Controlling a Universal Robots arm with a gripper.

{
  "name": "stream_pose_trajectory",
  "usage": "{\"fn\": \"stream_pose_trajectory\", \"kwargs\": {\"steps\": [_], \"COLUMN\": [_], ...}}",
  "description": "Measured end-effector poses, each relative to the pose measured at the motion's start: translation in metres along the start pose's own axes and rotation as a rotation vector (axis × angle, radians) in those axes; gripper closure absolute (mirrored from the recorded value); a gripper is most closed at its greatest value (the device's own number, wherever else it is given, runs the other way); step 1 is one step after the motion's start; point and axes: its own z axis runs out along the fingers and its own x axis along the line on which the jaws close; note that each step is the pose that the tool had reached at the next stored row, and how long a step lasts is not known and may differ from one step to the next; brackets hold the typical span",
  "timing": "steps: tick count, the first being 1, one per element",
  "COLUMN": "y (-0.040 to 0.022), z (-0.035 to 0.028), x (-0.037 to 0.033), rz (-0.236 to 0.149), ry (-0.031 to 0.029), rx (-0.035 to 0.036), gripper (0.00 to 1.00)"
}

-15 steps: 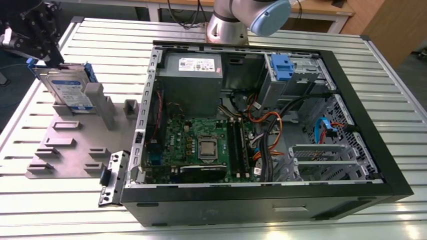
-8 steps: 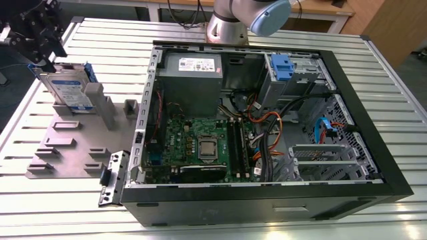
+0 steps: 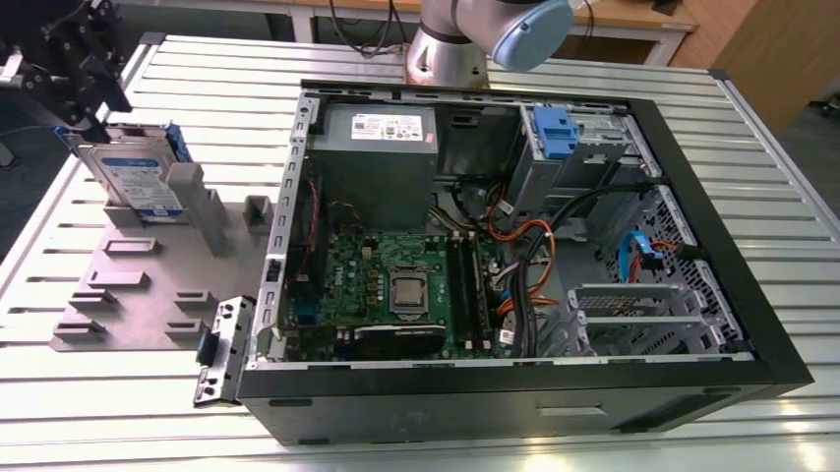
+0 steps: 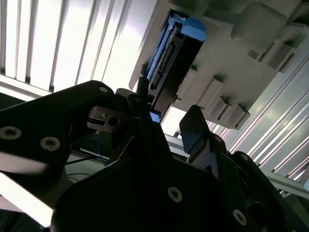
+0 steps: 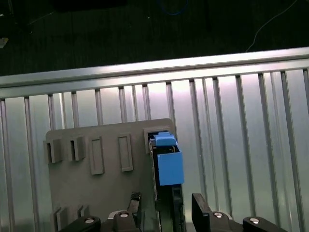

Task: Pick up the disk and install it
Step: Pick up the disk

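Wrist cams first. In both wrist views my end effector [image 5: 167,207] is spread, one finger on each side of the disk [image 5: 169,166], which stands on edge in a slot of the grey holder plate [image 5: 96,193]. I can't tell if either finger touches it. The exterior view adds the disk's label face, and further across the slatted counter [image 3: 132,413] the open PC case [image 3: 525,398], holding a motherboard [image 3: 393,285], power supply [image 3: 374,157] and blue-tabbed drive cage [image 3: 584,147].

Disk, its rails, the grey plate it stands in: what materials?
Disk: apparently a metal body, silvery sheen around a paper-like label.
Rails: matte blue plastic, moulded look.
Plate: uniform matte grey, probably plastic; painted metal possible.
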Motion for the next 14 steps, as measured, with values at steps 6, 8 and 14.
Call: {"fn": "stream_pose_trajectory", "kwargs": {"steps": [6, 8, 14], "y": [0.0, -0.0001, 0.0004], "z": [0.0026, 0.0048, 0.0115], "x": [0.0001, 0.0002, 0.0004], "rz": [-0.071, -0.089, -0.131], "ry": [0.0011, 0.0014, 0.0016], "rx": [-0.0018, -0.0019, -0.0006], "gripper": [0.47, 0.47, 0.47]}}
